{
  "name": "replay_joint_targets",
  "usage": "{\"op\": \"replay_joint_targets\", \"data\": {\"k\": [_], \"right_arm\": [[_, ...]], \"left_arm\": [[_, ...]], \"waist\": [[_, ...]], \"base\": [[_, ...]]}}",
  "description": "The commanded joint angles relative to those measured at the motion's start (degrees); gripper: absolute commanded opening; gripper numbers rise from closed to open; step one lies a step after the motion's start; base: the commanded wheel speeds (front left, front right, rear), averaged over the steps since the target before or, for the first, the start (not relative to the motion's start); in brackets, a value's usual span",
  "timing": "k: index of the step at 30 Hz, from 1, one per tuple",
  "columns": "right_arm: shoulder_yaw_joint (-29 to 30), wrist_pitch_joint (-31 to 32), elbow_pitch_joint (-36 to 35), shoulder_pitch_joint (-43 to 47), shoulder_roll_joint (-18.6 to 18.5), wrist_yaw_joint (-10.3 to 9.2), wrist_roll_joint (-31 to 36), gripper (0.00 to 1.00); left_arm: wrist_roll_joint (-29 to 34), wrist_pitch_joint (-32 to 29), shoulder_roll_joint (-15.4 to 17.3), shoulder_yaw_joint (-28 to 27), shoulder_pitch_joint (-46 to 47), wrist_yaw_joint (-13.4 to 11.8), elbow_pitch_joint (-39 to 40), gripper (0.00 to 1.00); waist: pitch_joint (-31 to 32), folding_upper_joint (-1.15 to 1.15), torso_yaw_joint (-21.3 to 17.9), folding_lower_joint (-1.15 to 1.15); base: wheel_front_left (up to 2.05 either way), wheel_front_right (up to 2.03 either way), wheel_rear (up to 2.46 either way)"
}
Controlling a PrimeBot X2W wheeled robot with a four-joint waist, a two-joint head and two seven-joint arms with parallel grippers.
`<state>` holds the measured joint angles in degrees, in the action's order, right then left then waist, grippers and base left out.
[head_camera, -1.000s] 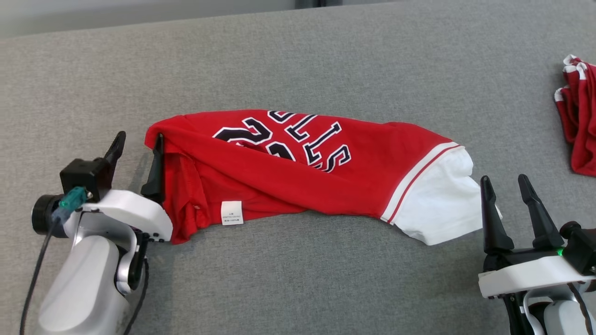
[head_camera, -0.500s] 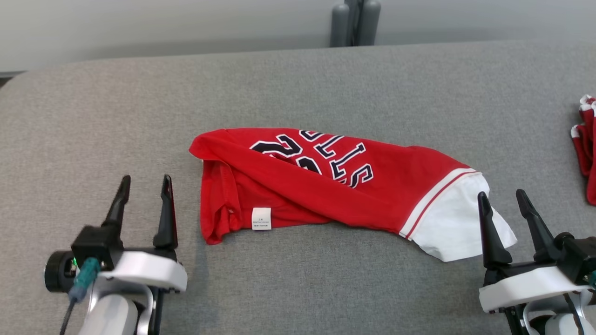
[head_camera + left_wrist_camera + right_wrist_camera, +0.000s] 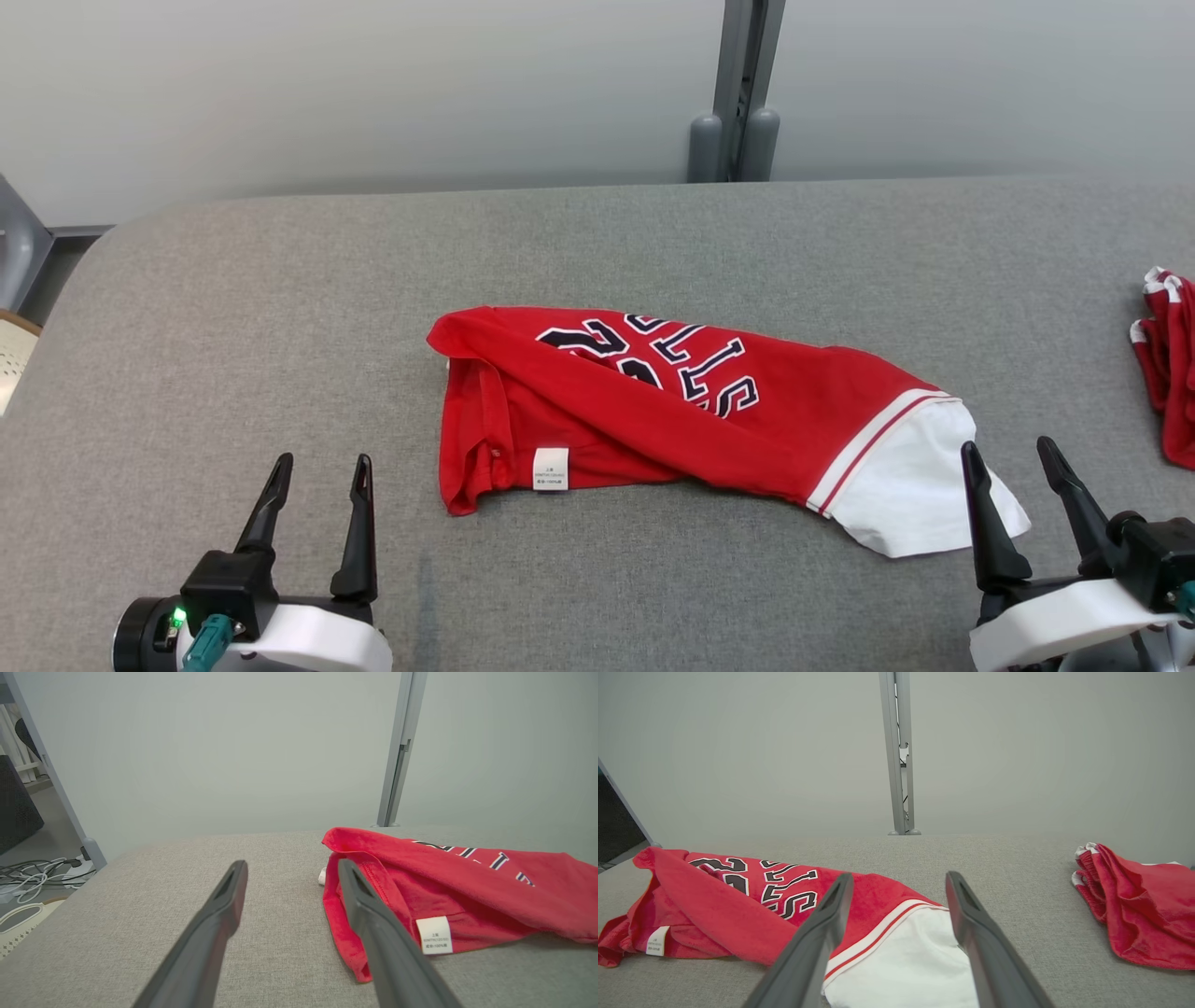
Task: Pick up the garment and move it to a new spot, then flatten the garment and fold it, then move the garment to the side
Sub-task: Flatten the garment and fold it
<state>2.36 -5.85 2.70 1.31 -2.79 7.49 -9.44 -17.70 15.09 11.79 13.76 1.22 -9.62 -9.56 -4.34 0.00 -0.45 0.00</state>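
Grey cloth covers the counter [image 3: 280,308]; the red garment [image 3: 653,420] lies crumpled at its middle, white hem [image 3: 920,495] just beside my right gripper [image 3: 1007,444]. My left gripper [image 3: 323,459] sits near its other end. Both stand spread, holding nothing.

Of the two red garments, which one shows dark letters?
The garment lying in the middle, with a white end and a small label. The other red garment, bunched at the far right edge, shows no lettering.
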Motion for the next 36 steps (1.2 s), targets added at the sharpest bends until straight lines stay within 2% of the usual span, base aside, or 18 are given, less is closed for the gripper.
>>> {"op": "replay_joint_targets", "data": {"k": [1, 13, 17, 26, 36], "right_arm": [[0.2, 0.4, -0.5, 0.6, -0.2, 0.01, 0.6, 1.0], [0.5, 0.9, -1.5, 1.5, -0.2, 0.01, 0.0, 1.0], [0.5, 0.9, -1.9, 0.9, -0.2, 0.01, -0.3, 1.0], [-0.7, 0.6, -1.8, -1.4, -0.2, 0.01, -1.0, 1.0], [-0.5, -1.0, -0.4, -3.2, -0.2, 0.01, -2.1, 1.0]], "left_arm": [[0.4, 0.1, 0.3, 0.1, -0.5, 0.2, 0.0, 1.0], [1.1, -1.3, 0.6, 2.5, 1.3, 0.6, 0.1, 1.0], [1.7, -2.8, 0.0, 4.7, 3.4, 2.2, 0.6, 1.0], [1.0, -12.7, -3.2, 12.0, 10.3, 7.5, -1.6, 1.0], [-1.4, -14.7, -3.5, 10.4, 12.8, 6.4, -8.9, 1.0]], "waist": [[0.7, 0.0, 0.1, 0.0], [1.0, 0.0, -0.2, 0.0], [-0.1, 0.0, -0.1, 0.0], [-4.1, 0.0, -1.8, 0.0], [-7.6, 0.0, -4.3, 0.0]], "base": [[0.0, 0.0, 0.0], [0.0, 0.0, 0.0], [0.0, 0.0, 0.0], [0.0, 0.0, 0.0], [0.0, 0.0, 0.0]]}}
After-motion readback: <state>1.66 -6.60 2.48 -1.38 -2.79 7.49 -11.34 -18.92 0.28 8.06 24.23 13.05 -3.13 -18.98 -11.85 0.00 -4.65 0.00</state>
